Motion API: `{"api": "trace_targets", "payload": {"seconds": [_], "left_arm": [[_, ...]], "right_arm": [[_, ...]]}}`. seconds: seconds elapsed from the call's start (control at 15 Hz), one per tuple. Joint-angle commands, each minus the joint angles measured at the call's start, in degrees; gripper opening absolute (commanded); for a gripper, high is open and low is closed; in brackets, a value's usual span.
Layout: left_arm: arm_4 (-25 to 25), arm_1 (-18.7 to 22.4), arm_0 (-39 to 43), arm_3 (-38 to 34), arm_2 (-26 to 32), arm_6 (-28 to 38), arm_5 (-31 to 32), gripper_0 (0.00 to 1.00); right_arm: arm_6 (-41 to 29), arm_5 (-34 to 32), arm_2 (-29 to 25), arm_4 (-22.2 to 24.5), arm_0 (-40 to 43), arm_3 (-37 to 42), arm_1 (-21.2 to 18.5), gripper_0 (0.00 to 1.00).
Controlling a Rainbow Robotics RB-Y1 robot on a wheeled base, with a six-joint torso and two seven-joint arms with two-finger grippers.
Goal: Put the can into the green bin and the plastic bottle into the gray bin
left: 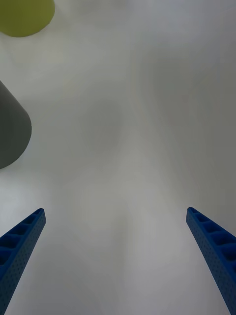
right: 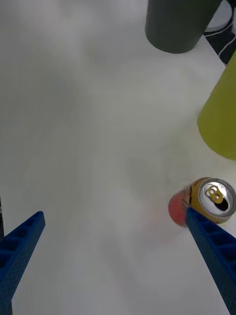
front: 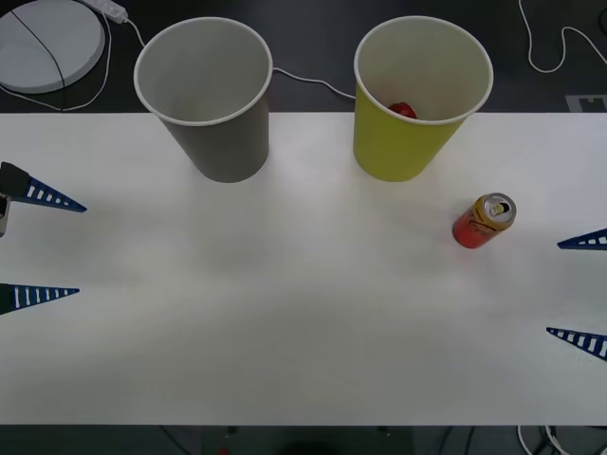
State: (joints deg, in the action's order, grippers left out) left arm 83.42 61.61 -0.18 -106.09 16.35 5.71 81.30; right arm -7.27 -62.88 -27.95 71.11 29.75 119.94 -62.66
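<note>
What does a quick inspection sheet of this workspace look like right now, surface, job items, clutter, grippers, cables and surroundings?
Surface: white table, no spills seen.
Can: the can stands on the table near the robot's right side, in front of the green bin, untouched.
Green bin: the green bin is upright at the far edge, a red item inside.
Gray bin: the gray bin is upright beside it, nothing seen inside.
Clutter: nothing seen.
Grippers: left gripper open at the table's left edge; right gripper open at the right edge, near the can.
Cables: white cables on the dark floor behind.
Surroundings: white round device on the floor.
</note>
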Motion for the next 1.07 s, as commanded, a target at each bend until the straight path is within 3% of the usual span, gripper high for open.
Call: {"api": "trace_targets", "payload": {"seconds": [0.07, 0.4, 0.6, 0.93, 1.07], "left_arm": [[-0.01, 0.0, 0.0, 0.01, 0.0, 0.0, 0.0, 1.0], [-0.01, 0.0, 0.0, 0.01, 0.0, 0.0, 0.0, 1.0], [-0.01, 0.0, 0.0, 0.01, 0.0, 0.0, 0.0, 1.0], [-0.01, 0.0, 0.0, 0.01, 0.0, 0.0, 0.0, 1.0], [-0.01, 0.0, 0.0, 0.01, 0.0, 0.0, 0.0, 1.0]], "right_arm": [[-8.81, 13.57, 1.32, 2.72, 8.66, 6.01, -1.41, 1.0], [-19.18, 42.57, 9.93, 2.98, 19.91, 11.46, -8.18, 1.0], [-21.21, 59.89, 15.73, 2.72, 24.56, 13.3, -12.83, 1.0], [-23.23, 81.07, 28.92, 2.72, 22.54, 13.65, -17.76, 1.0], [-27.09, 88.54, 35.77, 4.13, 19.56, 12.86, -19.43, 1.0]]}}
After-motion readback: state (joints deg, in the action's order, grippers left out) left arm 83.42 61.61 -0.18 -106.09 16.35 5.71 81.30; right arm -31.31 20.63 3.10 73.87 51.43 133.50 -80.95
